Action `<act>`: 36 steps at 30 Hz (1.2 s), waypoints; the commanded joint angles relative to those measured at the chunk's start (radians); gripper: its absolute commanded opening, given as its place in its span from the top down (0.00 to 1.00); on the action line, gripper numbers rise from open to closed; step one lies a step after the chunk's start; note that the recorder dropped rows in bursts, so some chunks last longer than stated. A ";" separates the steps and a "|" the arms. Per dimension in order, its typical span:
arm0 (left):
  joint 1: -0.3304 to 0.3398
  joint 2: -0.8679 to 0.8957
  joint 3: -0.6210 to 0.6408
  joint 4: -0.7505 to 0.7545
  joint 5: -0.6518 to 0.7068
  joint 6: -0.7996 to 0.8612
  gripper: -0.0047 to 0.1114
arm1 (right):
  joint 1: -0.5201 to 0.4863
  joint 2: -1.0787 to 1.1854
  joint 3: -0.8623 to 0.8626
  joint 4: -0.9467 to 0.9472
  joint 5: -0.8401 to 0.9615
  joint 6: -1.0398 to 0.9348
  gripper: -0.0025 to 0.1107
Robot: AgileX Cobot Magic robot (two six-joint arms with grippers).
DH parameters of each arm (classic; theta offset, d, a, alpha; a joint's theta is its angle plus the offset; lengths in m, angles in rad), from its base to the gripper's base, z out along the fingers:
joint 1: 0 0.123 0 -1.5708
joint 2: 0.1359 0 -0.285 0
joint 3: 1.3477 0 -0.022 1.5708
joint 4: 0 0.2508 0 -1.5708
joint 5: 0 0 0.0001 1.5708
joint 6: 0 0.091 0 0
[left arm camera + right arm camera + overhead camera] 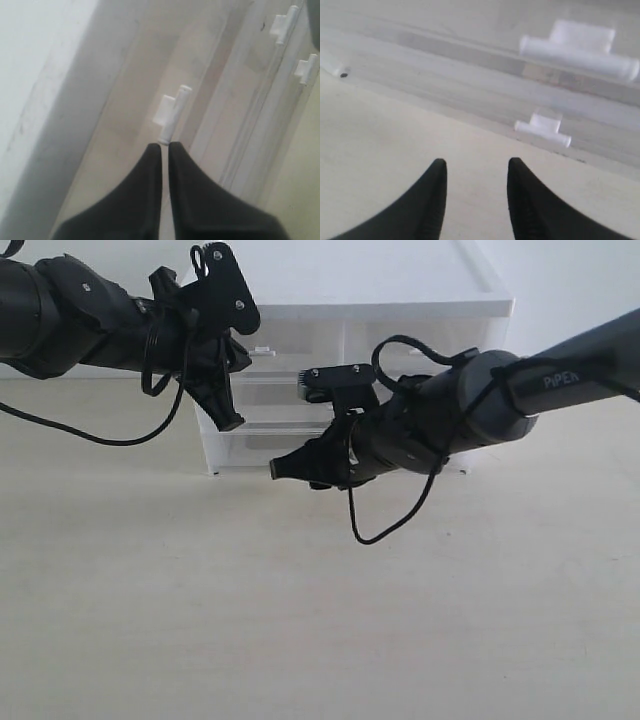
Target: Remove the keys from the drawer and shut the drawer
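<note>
The cabinet (400,300) stands right ahead of both your hands. Its translucent drawer fronts show only haze, so you cannot see the keys in any view. The drawer (250,447), the lowest tier, sits just ahead of your right hand (476,167) and looks pushed in with its front in line with the tiers above, though you cannot be sure of that. A small white tab (542,129) lies beyond the right fingertips, close above the worktop (300,620).

Your right hand is open, with a clear gap between its fingers and nothing in it. It hangs low over the worktop. The right arm (500,390) stretches nearly level across the cabinet's front.

Your left hand (164,146) is closed to a thin slit and holds nothing. Its tips sit at the end of a white tab handle (171,114); you cannot tell which drawer's it is, nor whether they touch. The left arm (70,315) reaches in high, with the hand angled down by the cabinet's left part.
</note>
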 commanded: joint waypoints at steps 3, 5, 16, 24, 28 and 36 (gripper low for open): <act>0.014 0.012 -0.025 -0.006 -0.186 -0.003 0.92 | -0.011 -0.112 0.127 -0.009 -0.114 0.030 0.68; 0.014 0.012 -0.025 -0.006 -0.186 -0.003 0.92 | -0.023 -0.144 0.181 0.001 -0.181 0.046 0.68; 0.014 0.012 -0.025 -0.006 -0.186 -0.003 0.92 | -0.110 -0.212 0.311 0.058 -0.384 0.127 0.68; 0.014 0.012 -0.025 -0.010 -0.186 -0.003 0.92 | -0.110 -0.224 0.313 0.025 -0.404 0.222 0.68; 0.014 0.012 -0.025 -0.010 -0.186 -0.003 0.92 | -0.110 -0.222 0.313 -0.045 -0.444 0.286 0.68; 0.014 0.012 -0.025 -0.010 -0.186 -0.003 0.92 | -0.171 -0.179 0.313 -0.075 -0.554 0.500 0.68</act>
